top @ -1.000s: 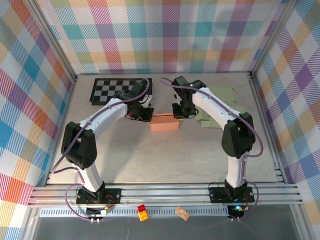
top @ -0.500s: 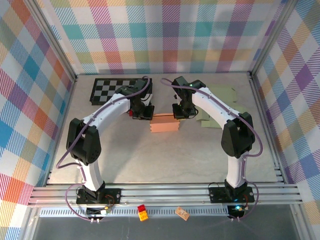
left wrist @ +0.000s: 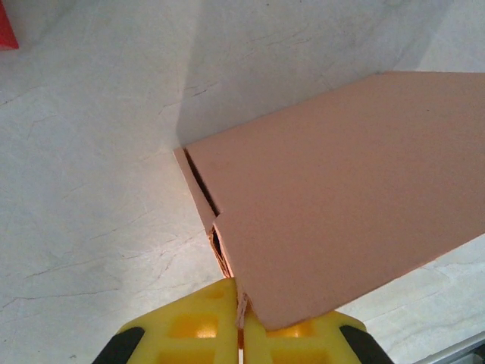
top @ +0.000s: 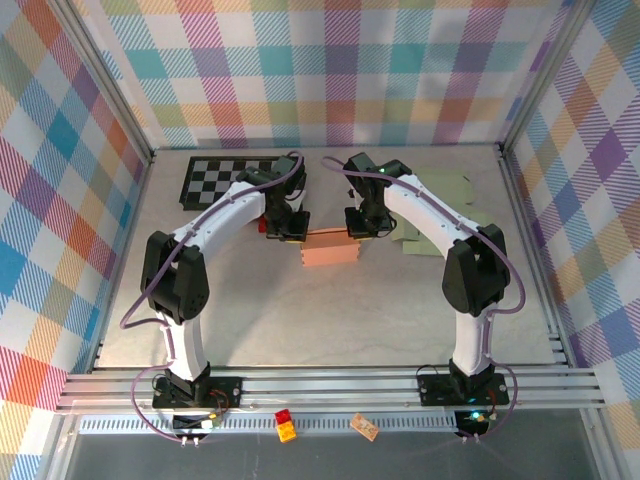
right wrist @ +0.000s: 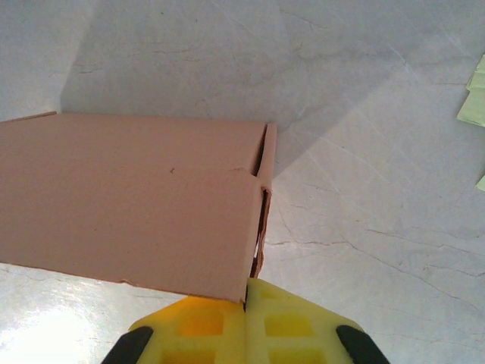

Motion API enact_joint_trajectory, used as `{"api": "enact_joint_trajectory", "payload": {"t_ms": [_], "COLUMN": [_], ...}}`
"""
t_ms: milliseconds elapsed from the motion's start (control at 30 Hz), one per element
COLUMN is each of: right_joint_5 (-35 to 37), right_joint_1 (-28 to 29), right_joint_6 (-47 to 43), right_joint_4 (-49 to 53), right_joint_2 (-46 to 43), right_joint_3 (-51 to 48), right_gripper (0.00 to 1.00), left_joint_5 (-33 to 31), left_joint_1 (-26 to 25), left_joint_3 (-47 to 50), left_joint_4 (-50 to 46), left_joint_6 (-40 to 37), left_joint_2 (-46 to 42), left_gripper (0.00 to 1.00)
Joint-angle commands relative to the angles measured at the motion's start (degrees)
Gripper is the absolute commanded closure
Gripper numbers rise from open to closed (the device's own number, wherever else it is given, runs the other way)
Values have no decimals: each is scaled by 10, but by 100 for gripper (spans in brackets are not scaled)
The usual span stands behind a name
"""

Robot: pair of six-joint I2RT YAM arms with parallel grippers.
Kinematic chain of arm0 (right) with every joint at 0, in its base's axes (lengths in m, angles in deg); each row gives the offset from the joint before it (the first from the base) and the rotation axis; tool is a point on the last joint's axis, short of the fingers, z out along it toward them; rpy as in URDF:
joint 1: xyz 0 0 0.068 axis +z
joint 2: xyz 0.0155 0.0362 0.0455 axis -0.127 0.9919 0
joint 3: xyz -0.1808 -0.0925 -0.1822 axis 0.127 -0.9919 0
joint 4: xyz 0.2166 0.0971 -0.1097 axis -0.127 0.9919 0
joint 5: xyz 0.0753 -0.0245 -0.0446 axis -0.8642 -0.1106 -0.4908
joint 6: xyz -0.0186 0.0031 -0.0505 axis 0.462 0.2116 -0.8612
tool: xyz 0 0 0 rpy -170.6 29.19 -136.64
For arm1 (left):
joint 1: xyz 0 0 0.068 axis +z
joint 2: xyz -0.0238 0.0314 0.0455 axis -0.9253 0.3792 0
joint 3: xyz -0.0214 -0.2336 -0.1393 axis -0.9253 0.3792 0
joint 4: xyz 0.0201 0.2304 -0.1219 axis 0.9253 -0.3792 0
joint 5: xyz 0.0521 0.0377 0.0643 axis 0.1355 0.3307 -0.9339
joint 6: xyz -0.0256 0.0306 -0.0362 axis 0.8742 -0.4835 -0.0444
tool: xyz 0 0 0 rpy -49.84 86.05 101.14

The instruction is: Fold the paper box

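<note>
The paper box (top: 330,247) sits mid-tabletop (top: 330,320), towards the far side, between the two arms. It is a salmon-coloured card shell lying flat side up, already formed into a low block. From the wrist views, its end flaps (left wrist: 198,199) are not fully tucked: a dark gap shows along each end wall.

Expect it to be very light and thin-walled. It should be stiff along the creases but easy to dent or crease wrongly across the broad top panel (right wrist: 129,189). It will likely skid on the smooth tabletop if you push from one side only, so hold it by the end walls and flaps, near the folds, never by the middle of a panel.

Your left gripper (top: 298,234) is at the box's left end. Its yellow fingers (left wrist: 189,334) are closed, with a sliver of card running into the seam between them, so read it as a pinch on the end flap. Your right gripper (top: 352,232) is at the right end. Its fingers (right wrist: 303,334) are closed too, and the end wall's edge drops into their seam, which I judge to be the same kind of pinch.

Green paper sheets (top: 440,215) lie just beyond the right arm, apart from the box.
</note>
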Motion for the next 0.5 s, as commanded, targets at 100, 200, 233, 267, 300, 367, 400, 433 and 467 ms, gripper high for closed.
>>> {"api": "enact_joint_trajectory", "payload": {"t_ms": [100,200,233,267,300,367,400,433,467], "right_joint_5": [-10,-8,-8,-7,-6,-4,-1,2,3], "right_joint_1": [5,6,6,6,6,6,7,7,8], "right_joint_6": [6,6,6,6,5,4,3,3,3], "right_joint_4": [3,-2,-4,-7,-11,-15,-15,-15,-14], "right_joint_2": [8,6,5,3,1,-2,-3,-3,-5], "right_joint_3": [4,-4,-7,-10,-15,-22,-25,-26,-28], "right_gripper": [100,100,100,100,100,100,100,100,100], "left_joint_5": [14,11,8,4,1,-3,-7,-10,-15], "left_joint_1": [-10,-12,-12,-13,-14,-14,-16,-17,-18], "left_joint_3": [29,47,52,58,66,80,86,89,93], "left_joint_4": [21,34,38,42,49,61,65,67,69], "left_joint_6": [20,25,25,25,25,27,27,27,27], "left_joint_2": [-9,-15,-18,-21,-25,-32,-36,-38,-40], "left_gripper": [92,92,92,92,92,92,92,92,92]}}
